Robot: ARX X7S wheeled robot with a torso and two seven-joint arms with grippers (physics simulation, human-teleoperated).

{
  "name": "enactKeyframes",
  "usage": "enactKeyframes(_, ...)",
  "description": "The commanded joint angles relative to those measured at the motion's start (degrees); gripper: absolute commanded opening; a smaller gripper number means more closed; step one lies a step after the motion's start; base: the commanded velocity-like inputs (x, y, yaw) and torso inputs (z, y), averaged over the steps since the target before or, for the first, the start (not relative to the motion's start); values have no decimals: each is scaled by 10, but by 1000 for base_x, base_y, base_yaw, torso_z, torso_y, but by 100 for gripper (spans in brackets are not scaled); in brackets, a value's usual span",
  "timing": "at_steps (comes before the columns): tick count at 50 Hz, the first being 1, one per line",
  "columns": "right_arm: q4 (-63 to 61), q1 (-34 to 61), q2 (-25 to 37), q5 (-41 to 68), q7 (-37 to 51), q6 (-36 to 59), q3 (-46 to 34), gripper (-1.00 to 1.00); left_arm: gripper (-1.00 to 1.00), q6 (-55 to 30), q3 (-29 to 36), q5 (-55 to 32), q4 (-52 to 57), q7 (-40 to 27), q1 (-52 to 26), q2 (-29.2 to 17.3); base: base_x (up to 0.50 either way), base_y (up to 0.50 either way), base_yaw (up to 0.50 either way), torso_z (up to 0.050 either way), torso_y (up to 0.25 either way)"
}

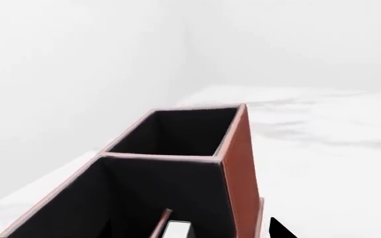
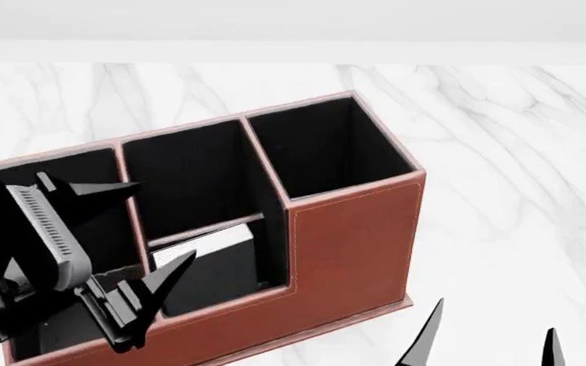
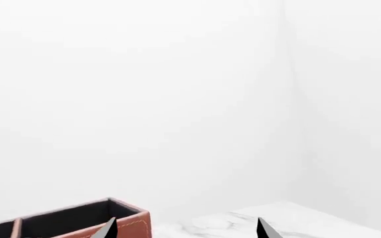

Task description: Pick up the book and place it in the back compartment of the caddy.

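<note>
The reddish-brown caddy [image 2: 354,236] stands on the marble table. The black book [image 2: 207,242] sits inside the caddy's front compartment [image 2: 242,303], the short pocket behind the low brown wall, with its white page edge up against the thin pale divider [image 2: 211,223]. My left gripper [image 2: 159,225] hangs open over the caddy's left end and holds nothing. The left wrist view looks down into the caddy [image 1: 240,163], with the book's white edge [image 1: 176,229] and one black fingertip [image 1: 281,231] showing. My right gripper [image 2: 488,343] is open and empty, in front of the caddy's right end.
The white marble table [image 2: 507,168] stretches behind and to the right of the caddy, up to a pale wall. In the right wrist view the open right gripper [image 3: 186,230] has the caddy's corner [image 3: 136,224] beside one finger, with the table's far corner beyond.
</note>
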Motion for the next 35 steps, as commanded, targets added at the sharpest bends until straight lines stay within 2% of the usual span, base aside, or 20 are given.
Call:
enactKeyframes(1,-88,-2,17,-13,16,51,6,100,100,-59,-18,-11,178,-52,63,-31,0,0,0,0,0)
enactKeyframes(15,-202,-22,32,-48,38,90,16,100,100,-103,-54,-39,329,-96,100,-55,0,0,0,0,0)
enactKeyframes(35,-325,-75,51,-104,60,99,32,100,100,-155,-75,-59,449,-131,88,-76,0,0,0,0,0)
